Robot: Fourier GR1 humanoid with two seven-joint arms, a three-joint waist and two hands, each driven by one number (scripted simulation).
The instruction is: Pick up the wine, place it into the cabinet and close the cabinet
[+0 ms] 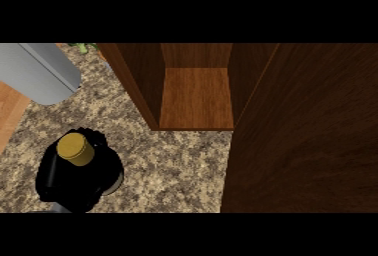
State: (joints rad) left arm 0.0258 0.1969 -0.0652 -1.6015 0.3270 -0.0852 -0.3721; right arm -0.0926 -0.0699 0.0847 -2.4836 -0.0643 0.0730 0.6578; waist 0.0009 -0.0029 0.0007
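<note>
Here the left hand (77, 187) is curled round the wine bottle (76, 149), gold cap up, on the speckled counter (177, 170). The open cabinet (196, 97) stands apart.

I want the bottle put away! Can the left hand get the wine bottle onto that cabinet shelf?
Probably yes. The left hand is already curled round the wine bottle, and the cabinet stands open with its shelf bare. Only speckled counter lies between. The open door stands off to the right.
</note>
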